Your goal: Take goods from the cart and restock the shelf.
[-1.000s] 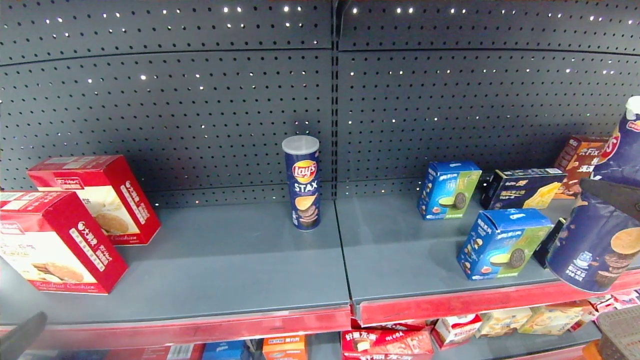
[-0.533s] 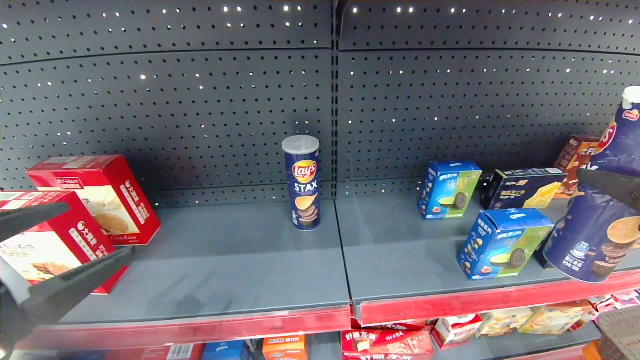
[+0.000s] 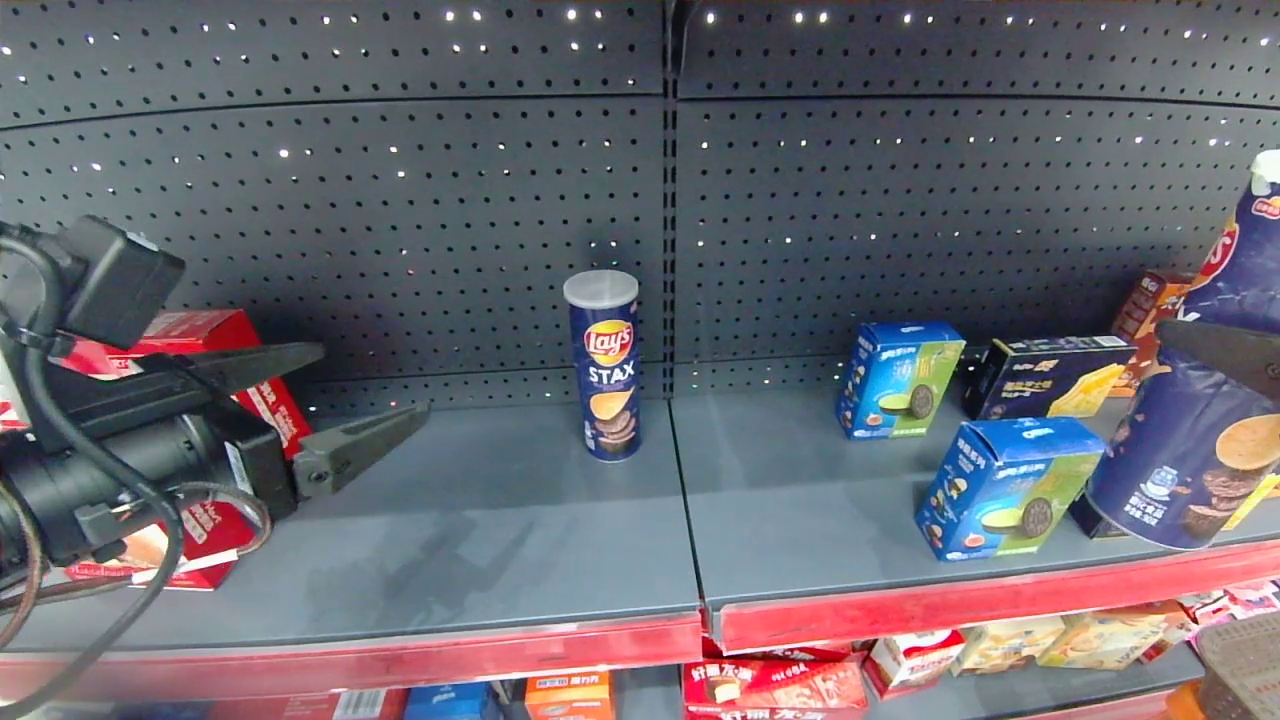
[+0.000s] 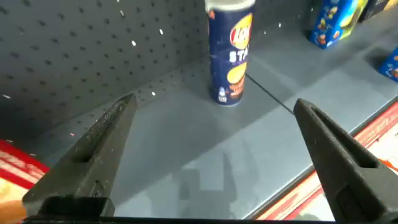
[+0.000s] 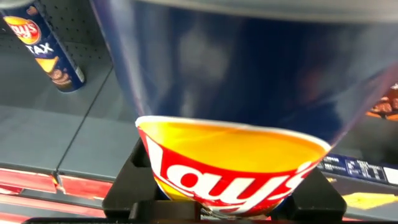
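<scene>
— where's the dark blue chip canister with the whitish lid (image 3: 1190, 470)?
— clamped between the jaws of the right gripper (image 3: 1195, 400), tilted, at the right end of the grey metal shelf (image 3: 480, 540), just beside a blue-and-green cardboard cookie box (image 3: 1005, 485).
— and the left gripper (image 3: 372, 380)?
— jaws wide apart, nothing between them. it hangs low over the shelf's left part, in front of a red cardboard biscuit box (image 3: 215, 330).
— any canister near it?
— an upright blue chip tube with a translucent lid (image 3: 603, 365) stands at the shelf's middle by the back panel, ahead of those jaws and well apart.
</scene>
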{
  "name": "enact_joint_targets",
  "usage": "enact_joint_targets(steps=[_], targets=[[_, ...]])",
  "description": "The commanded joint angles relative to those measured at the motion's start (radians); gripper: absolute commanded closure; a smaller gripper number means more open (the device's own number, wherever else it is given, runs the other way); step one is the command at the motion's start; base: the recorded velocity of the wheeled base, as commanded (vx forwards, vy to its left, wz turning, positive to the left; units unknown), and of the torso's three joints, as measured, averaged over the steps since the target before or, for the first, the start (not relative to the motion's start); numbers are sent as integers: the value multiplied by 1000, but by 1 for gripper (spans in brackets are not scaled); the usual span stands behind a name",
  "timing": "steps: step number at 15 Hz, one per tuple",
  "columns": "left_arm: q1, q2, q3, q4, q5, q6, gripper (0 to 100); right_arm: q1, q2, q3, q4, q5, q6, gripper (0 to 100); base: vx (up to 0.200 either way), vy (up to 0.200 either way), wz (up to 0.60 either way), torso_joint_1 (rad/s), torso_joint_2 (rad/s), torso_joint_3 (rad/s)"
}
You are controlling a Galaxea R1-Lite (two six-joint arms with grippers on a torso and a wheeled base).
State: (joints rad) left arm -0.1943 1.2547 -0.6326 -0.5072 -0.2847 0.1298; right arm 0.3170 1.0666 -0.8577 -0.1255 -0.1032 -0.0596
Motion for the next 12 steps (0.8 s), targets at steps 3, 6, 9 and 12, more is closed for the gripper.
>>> enact_joint_targets(steps=[3, 6, 9, 12], targets=[[3, 152, 37, -177, -126, -19, 0, 17, 49, -52, 0, -1, -2, 100, 0, 0, 0, 0, 0, 0], [-14, 281, 34, -323, -214, -119, 0, 22, 52, -63, 0, -3, -2, 100, 0, 0, 0, 0, 0, 0], [-14, 414, -38, -462, -235, -199, 0, 24, 50, -64, -2, -1, -2, 100, 0, 0, 0, 0, 0, 0], [-13, 500, -107, -488, -291, -205, 0, 24, 50, -70, -2, -1, -2, 100, 0, 0, 0, 0, 0, 0]])
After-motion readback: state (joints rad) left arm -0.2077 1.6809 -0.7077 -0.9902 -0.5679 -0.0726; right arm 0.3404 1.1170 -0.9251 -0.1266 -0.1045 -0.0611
